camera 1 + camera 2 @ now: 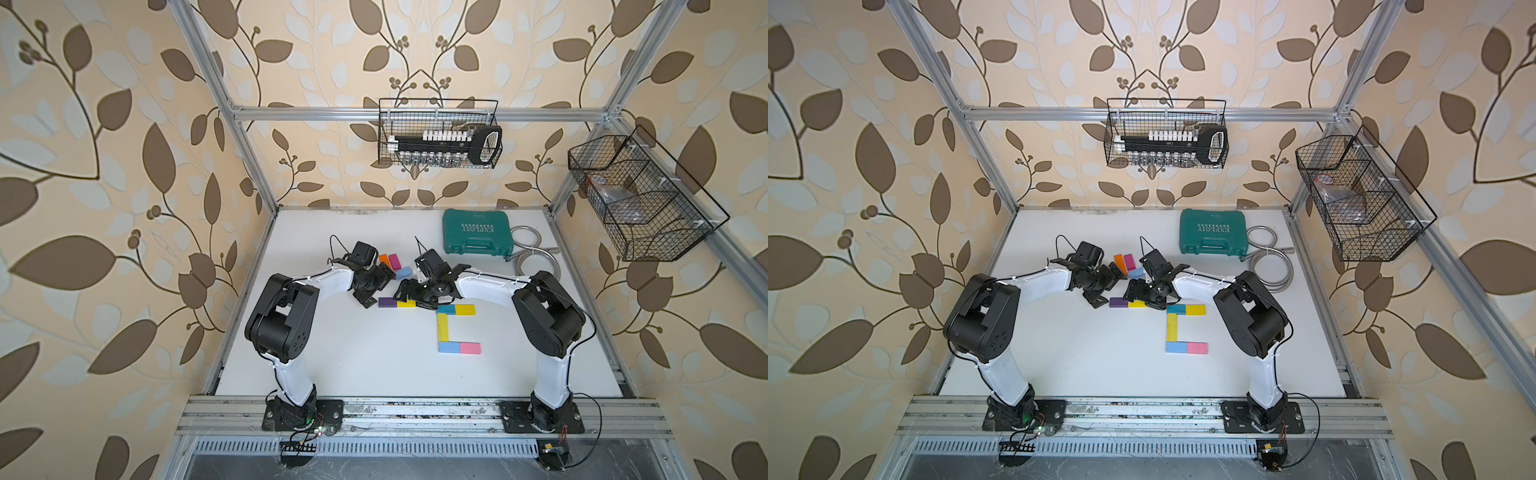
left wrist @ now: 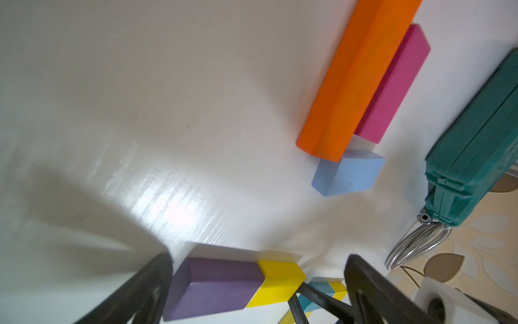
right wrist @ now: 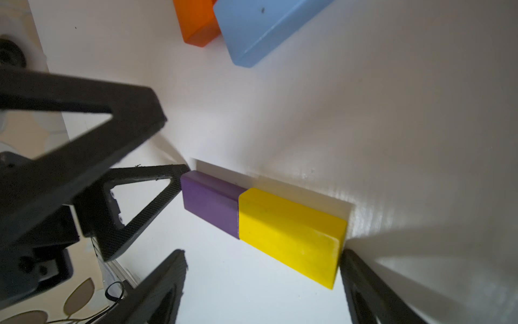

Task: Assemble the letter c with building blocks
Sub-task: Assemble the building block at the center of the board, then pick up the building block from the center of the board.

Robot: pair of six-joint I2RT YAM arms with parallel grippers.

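Building blocks lie in a C on the white table in both top views: teal (image 1: 446,309) and yellow (image 1: 465,309) on top, a yellow bar (image 1: 442,328) upright, light blue (image 1: 449,348) and pink (image 1: 470,348) below. Left of it, a purple block (image 1: 386,302) and a yellow block (image 3: 288,235) lie end to end. My left gripper (image 2: 258,283) is open, one fingertip (image 3: 179,171) at the purple end. My right gripper (image 3: 260,272) is open, one finger (image 3: 356,275) against the yellow end. Orange (image 2: 353,78), magenta (image 2: 392,89) and light blue (image 2: 347,172) blocks lie behind.
A green tool case (image 1: 476,232) stands at the back right with a coiled metal hose (image 1: 525,251) beside it. Wire baskets hang on the back rail (image 1: 440,133) and on the right frame (image 1: 640,199). Both arm bases sit on the front rail.
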